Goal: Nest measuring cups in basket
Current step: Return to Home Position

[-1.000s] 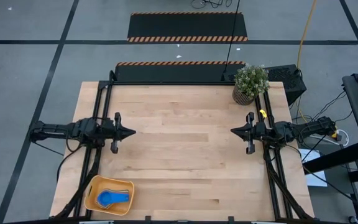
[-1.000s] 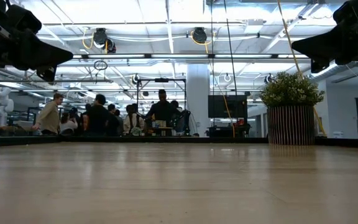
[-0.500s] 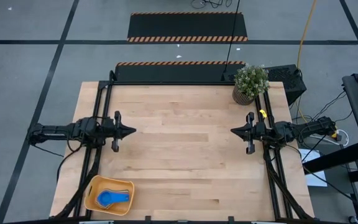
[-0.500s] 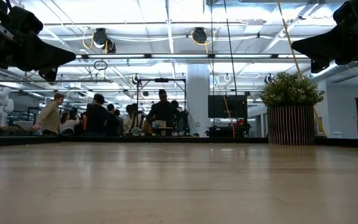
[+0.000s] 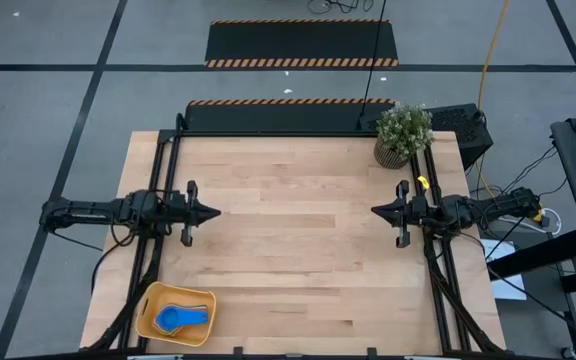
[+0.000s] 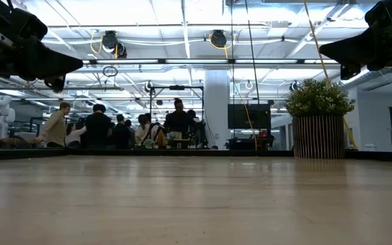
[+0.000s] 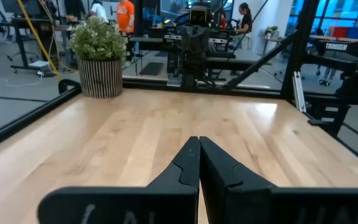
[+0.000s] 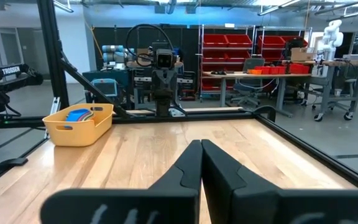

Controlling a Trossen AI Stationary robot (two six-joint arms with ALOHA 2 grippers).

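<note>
A robotics lab, shown by red bin shelves (image 8: 241, 48), workbench (image 8: 278, 74), ceiling reels (image 6: 218, 38)

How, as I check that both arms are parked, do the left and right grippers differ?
The left gripper is near the left edge of the table, pointing right; the right gripper is near its right edge, pointing left. The left one is nearer the basket; the right one is nearer the potted plant. Both are shut, empty and raised.

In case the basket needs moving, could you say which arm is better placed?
Left, probably: the basket lies on the same side as the left gripper; the right gripper waits at the opposite edge.
</note>
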